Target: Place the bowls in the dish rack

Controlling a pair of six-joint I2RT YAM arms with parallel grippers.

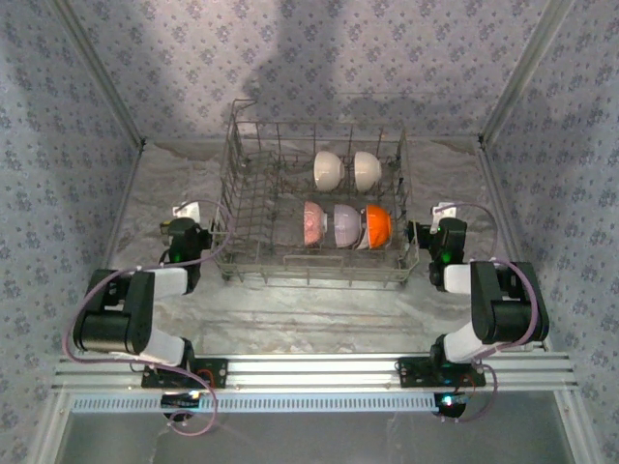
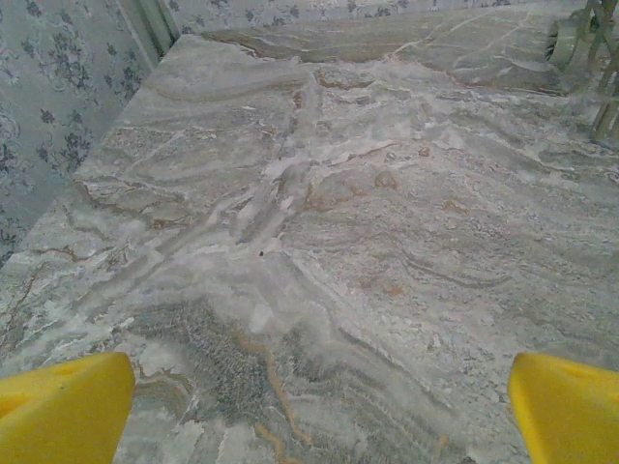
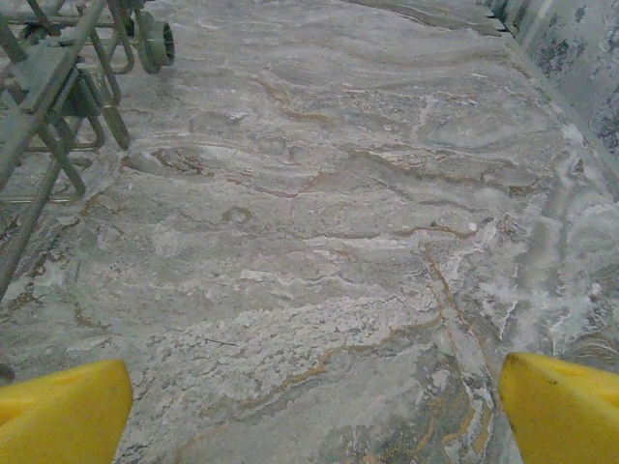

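Observation:
The grey wire dish rack stands mid-table. Inside it two white bowls stand on edge in the back row. A pink bowl, a lavender-grey bowl and an orange bowl stand on edge in the front row. My left gripper rests left of the rack, open and empty, yellow fingertips wide apart over bare marble. My right gripper sits right of the rack, open and empty, with yellow fingertips far apart. The rack's edge shows at the upper left of the right wrist view.
The marble-patterned tabletop lies between the rack and the arm bases. Patterned walls close in the left, right and back. A corner of the rack shows at the top right of the left wrist view.

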